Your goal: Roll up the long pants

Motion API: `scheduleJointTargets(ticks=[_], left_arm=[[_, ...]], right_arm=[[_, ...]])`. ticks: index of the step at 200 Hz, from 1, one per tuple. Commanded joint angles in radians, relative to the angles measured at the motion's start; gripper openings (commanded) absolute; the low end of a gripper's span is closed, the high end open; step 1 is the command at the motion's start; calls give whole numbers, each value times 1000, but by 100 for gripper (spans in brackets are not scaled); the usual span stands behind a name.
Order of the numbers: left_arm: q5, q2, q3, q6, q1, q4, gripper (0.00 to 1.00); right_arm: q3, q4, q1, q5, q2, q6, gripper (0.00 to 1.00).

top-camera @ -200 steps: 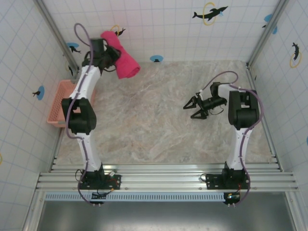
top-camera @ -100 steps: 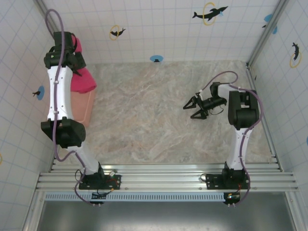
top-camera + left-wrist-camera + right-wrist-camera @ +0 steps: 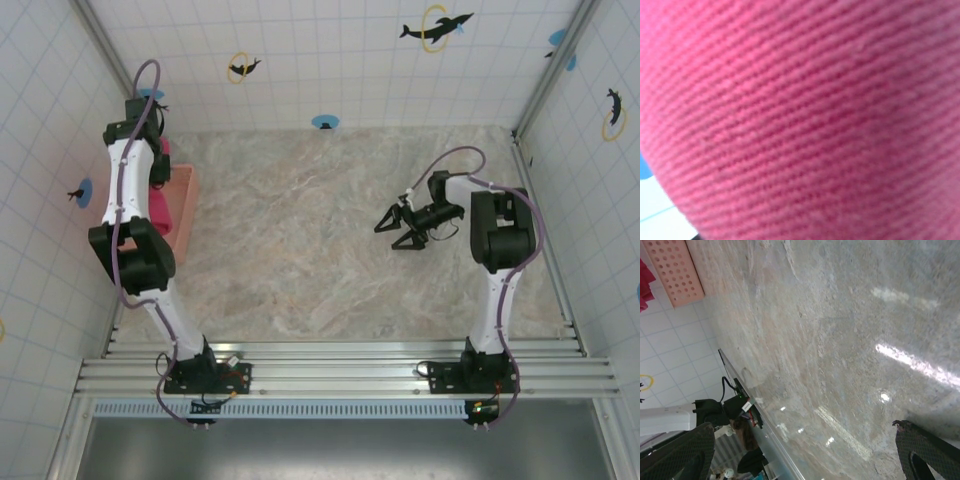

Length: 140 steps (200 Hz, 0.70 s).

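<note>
My left gripper [image 3: 152, 160] over basket [image 3: 186, 205], long pants [image 3: 800, 120] bunched against wrist camera; grip itself, cannot tell. My right gripper [image 3: 393, 227] spread wide, empty, above table [image 3: 300, 270].

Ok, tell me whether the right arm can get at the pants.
Probably not: the pants are at the basket, far across the table from the right arm, beneath the left arm, which blocks the way.

Marble-patterned table [image 3: 320, 270], centre of the frame. A salmon-pink lattice basket [image 3: 183, 212] rests on it at its left edge, toward the upper left.
</note>
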Motion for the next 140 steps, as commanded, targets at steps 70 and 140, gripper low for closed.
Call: scheduleJointTargets(ticks=[70, 140], left_arm=[[-77, 281, 34, 89, 34, 58, 50], [-360, 284, 186, 56, 69, -166, 98]], right_arm=[[165, -184, 50, 122, 3, -55, 96], [228, -187, 85, 134, 46, -56, 96]])
